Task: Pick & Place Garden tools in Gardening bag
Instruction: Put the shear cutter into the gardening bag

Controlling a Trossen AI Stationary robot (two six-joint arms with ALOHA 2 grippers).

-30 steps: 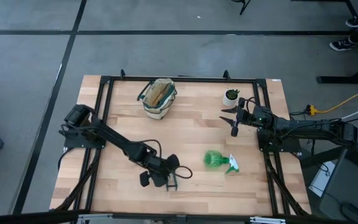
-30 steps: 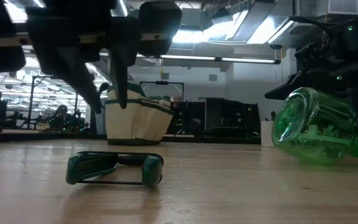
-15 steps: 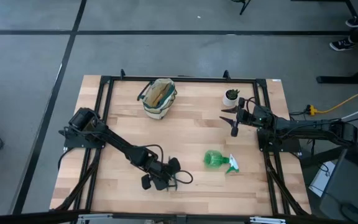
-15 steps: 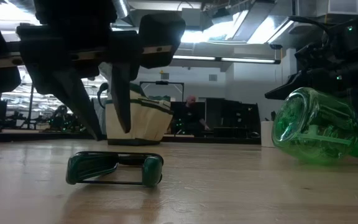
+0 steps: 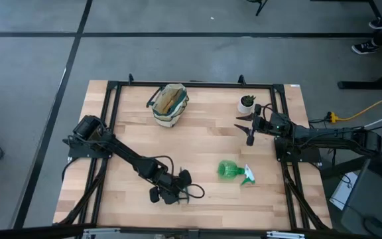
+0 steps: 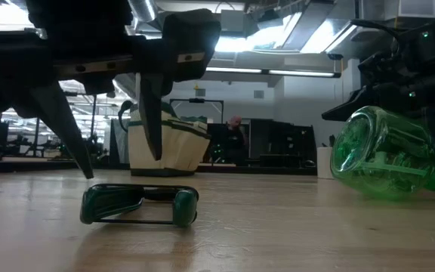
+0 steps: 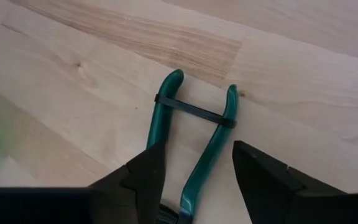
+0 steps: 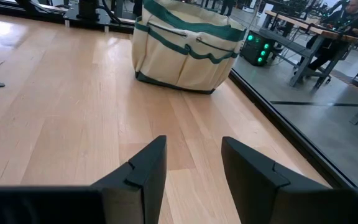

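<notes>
Pruning shears with green handles [image 7: 162, 109] lie flat on the table near its front edge [image 5: 192, 192], a black clasp across the handles; they also show in the low view [image 6: 112, 202]. My left gripper [image 5: 180, 188] is open and hovers just above them [image 6: 121, 166], one finger on each side of the handles, touching nothing. The green spray bottle [image 5: 234, 171] lies on its side. The beige bag [image 5: 169, 104] stands at the far side. My right gripper [image 5: 247, 126] is open and empty. The rake and trowel are not in view.
A small white-potted plant [image 5: 247, 101] stands at the far right, close to my right gripper. A black metal frame [image 5: 111, 99] runs around the table. The right wrist view shows the bag [image 8: 185, 53] across bare wood.
My left gripper has come down toward the shears and gone a little toward the table's near-left, and the gap between its fingers has widened. The shears, the bottle and my right arm have kept still.
</notes>
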